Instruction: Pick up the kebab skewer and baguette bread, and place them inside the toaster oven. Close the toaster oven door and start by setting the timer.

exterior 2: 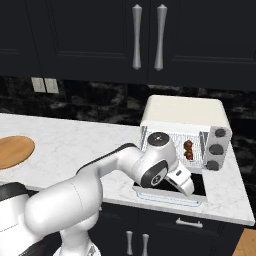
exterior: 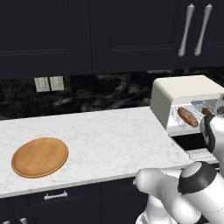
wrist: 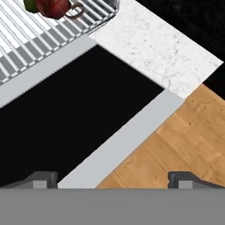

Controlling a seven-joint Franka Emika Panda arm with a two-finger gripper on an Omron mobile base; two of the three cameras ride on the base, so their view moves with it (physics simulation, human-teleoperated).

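Observation:
The cream toaster oven (exterior: 183, 94) (exterior 2: 182, 112) stands at the counter's right end. Its dark glass door (exterior: 192, 141) (exterior 2: 199, 186) (wrist: 79, 114) lies folded down flat. On the wire rack (wrist: 39, 35) inside lie the golden baguette bread (exterior: 187, 117) and the dark red kebab skewer (exterior: 205, 111) (exterior 2: 188, 149) (wrist: 55, 8). My gripper (exterior 2: 186, 189) (wrist: 114, 180) hangs over the door's outer edge, open, with nothing between its fingertips (wrist: 41, 179). In the right base view my arm hides the baguette.
A round wooden plate (exterior: 39, 156) (exterior 2: 12, 150) lies bare at the left of the marble counter (exterior: 109, 135) (wrist: 158, 48). Three knobs (exterior 2: 216, 149) line the oven's right side. Wooden floor (wrist: 184, 145) shows past the counter's edge. Dark cabinets hang above.

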